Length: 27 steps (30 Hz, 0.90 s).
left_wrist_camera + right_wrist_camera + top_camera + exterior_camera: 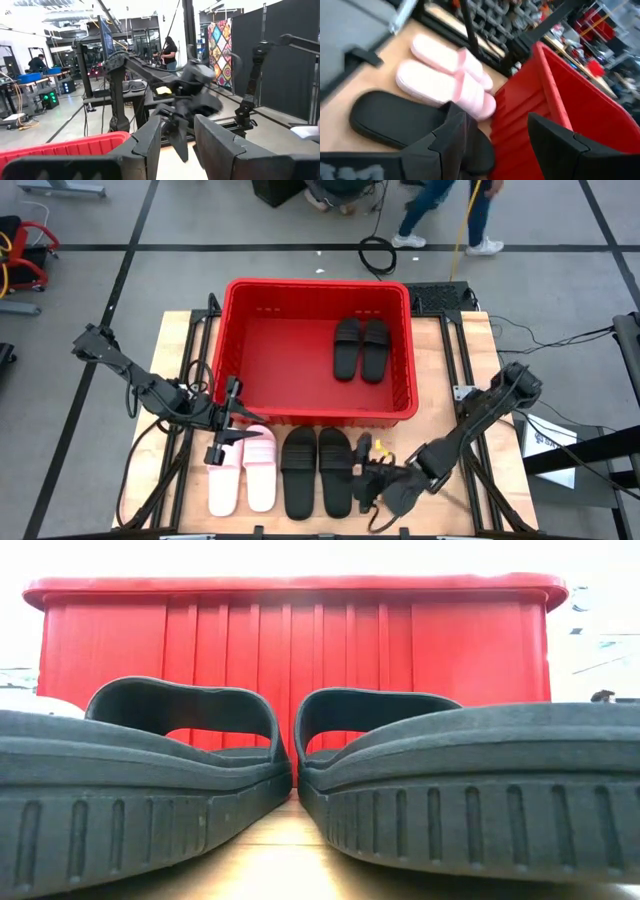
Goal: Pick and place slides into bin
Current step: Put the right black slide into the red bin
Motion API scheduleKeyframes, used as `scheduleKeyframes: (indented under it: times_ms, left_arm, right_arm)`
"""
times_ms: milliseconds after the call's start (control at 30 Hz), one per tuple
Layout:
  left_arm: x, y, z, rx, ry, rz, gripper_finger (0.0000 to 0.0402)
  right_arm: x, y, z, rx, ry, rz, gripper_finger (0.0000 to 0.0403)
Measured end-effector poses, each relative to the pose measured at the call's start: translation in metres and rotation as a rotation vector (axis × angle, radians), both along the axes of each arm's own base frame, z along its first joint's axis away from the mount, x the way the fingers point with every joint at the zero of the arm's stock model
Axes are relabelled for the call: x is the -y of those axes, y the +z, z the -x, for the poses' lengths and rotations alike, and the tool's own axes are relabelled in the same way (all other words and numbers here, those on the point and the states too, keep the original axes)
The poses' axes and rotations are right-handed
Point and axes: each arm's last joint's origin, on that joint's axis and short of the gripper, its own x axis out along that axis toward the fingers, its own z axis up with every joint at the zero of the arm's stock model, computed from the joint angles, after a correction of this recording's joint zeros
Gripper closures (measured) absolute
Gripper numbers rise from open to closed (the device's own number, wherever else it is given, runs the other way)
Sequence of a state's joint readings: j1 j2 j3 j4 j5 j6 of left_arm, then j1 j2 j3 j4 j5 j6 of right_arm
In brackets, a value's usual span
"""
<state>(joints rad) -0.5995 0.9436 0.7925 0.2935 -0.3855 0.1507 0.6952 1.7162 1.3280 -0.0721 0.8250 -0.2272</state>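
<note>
The red bin (240, 330) stands at mid-table with two black slides (360, 348) lying side by side on its floor. In front of its near wall, two pink slides (243, 475) and two black slides (317, 472) lie soles down on the table. My left gripper (243, 425) hovers open above the pink pair's far ends, by the bin's near left corner, with nothing between its fingers (150, 145). My right gripper (362, 472) is open just right of the black pair, and its wrist view looks over a black slide (390, 120) and the pink slides (445, 80).
The bin's near wall (290, 660) rises close behind the black pair (150, 780). Bare wood shows on the table to the bin's left and right. Cables and arm frames line both table sides, and people stand on the floor beyond the far edge (440, 210).
</note>
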Motion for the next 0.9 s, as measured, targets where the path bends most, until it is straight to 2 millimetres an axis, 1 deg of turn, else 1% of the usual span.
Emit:
scheduleKeyframes:
  times_ms: [133,267,367,500,600,700,800,900]
  left_arm:
    - [0.000,0.000,0.000,-0.007,-0.002,0.015,0.0275]
    - [0.000,-0.001,0.000,-0.014,-0.003,0.015,0.0275]
    - [0.000,-0.001,0.000,-0.011,-0.003,0.018,0.0275]
    - [0.000,0.000,0.000,-0.009,-0.004,0.022,0.0275]
    - [0.000,0.000,0.000,-0.008,-0.005,0.027,0.0275]
    - [0.000,0.000,0.001,-0.009,-0.006,0.030,0.0275]
    - [0.001,0.000,0.001,-0.009,-0.009,0.029,0.0275]
    - [0.002,0.000,0.002,-0.008,-0.016,0.026,0.0275]
  right_arm:
    - [-0.012,-0.005,-0.018,-0.067,-0.088,0.088,0.0202]
    - [-0.024,-0.005,-0.029,-0.084,-0.108,0.073,0.0202]
    - [-0.030,-0.008,-0.030,-0.093,-0.107,0.064,0.0202]
    - [-0.034,-0.016,-0.029,-0.108,-0.118,0.042,0.0202]
    - [-0.036,-0.024,-0.030,-0.130,-0.113,0.016,0.0202]
    - [-0.039,-0.035,-0.030,-0.175,-0.107,0.017,0.0202]
    - [-0.038,-0.044,-0.030,-0.218,-0.102,0.013,0.0202]
    - [-0.036,-0.047,-0.033,-0.245,-0.093,-0.026,0.0202]
